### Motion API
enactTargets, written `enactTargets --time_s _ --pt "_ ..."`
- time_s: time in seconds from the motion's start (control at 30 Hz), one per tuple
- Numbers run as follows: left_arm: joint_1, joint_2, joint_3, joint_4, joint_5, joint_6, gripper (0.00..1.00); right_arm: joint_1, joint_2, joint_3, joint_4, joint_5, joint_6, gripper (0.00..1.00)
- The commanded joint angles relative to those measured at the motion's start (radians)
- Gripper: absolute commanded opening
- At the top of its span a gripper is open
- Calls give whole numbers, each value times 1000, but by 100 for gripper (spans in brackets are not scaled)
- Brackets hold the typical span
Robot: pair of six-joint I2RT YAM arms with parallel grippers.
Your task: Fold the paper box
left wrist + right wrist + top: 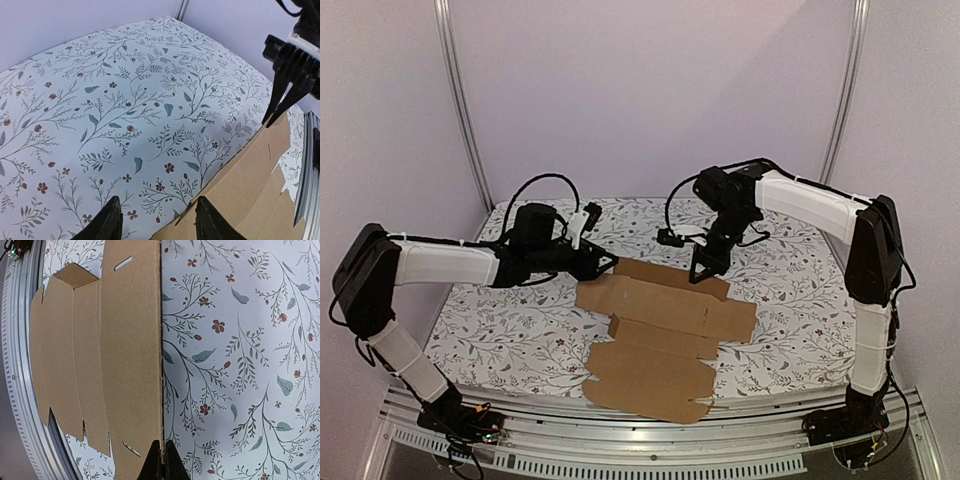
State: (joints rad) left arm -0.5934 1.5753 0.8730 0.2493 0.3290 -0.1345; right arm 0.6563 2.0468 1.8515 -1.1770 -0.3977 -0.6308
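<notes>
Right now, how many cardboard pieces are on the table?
1: the paper box, spread out on the table, toward its front edge. Another sheet could be hidden beneath it.

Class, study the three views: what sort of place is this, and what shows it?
Probably a robot lab booth: a left arm and right arm bolted to a metal rail, plain walls on frame posts, and a floral cloth bearing one unfolded paper box.
</notes>
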Motion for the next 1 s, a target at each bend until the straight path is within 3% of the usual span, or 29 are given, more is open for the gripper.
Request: enactTargets --time_s 0.0,0.23,0.43,0.53,0.67,0.97 --pt "9 50 15 -17 28 8 49 -1 -31 -8 20 -30 12 0" --pt "9 54 7 5 88 28 43 -1 -30 -8 29 -40 13 0" --pt "52 -32 -17 -29 -27 60 43 -1 -27 -15 27 -38 14 0" --pt "78 9 30 -63 -73 6 43 -1 -31 -17 27 -44 13 0" --pt "73 91 100 -123 -19 -10 42 0 -29 -20 30 -49 17 0" --pt "27 74 49 -67 178 22 43 0 -16 -19 56 -31 34 0"
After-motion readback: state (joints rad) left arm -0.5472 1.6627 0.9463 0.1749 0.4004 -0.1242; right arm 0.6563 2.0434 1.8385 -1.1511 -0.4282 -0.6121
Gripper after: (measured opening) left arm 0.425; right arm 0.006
